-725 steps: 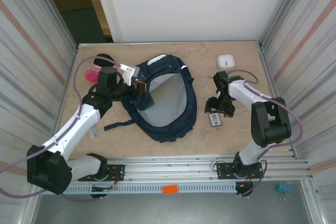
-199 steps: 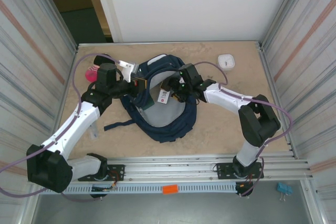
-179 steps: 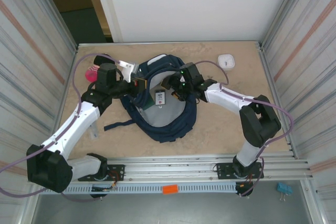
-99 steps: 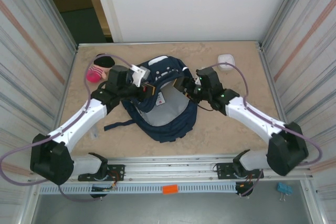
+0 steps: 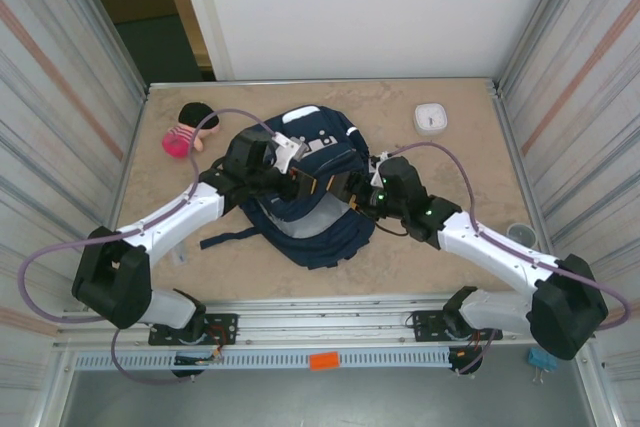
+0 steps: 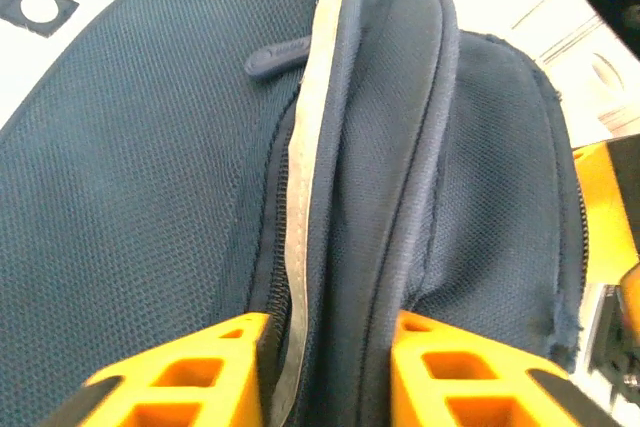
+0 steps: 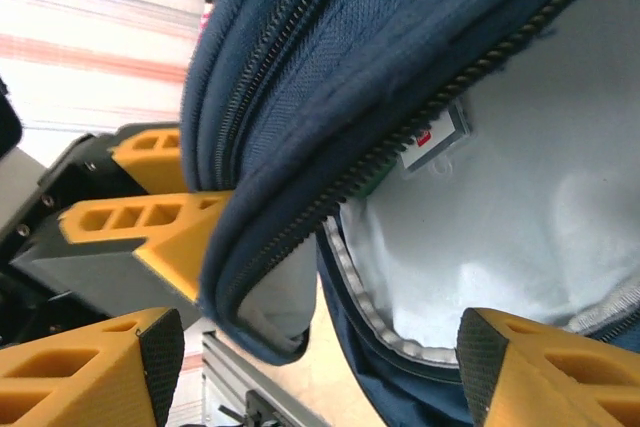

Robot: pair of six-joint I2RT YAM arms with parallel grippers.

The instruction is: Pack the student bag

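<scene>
Card [image 7: 435, 137] is inside your student bag [image 5: 310, 232]—toy [image 5: 185, 133] and box [image 5: 431, 117] wait near it; right gripper [image 7: 320, 367] gapes empty, left gripper [image 6: 325, 367] straddles its flap—clamp unclear.

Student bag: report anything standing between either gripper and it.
Nothing visible does. The left gripper straddles a fold of the student bag by its zipper, with fabric directly between the fingers. The right gripper, jaws open, faces straight into the bag's mouth with the zippered rim and pale lining ahead.

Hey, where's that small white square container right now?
In the top view, the small white square container sits on the table toward its far right corner, near the back wall, apart from the student bag.
</scene>
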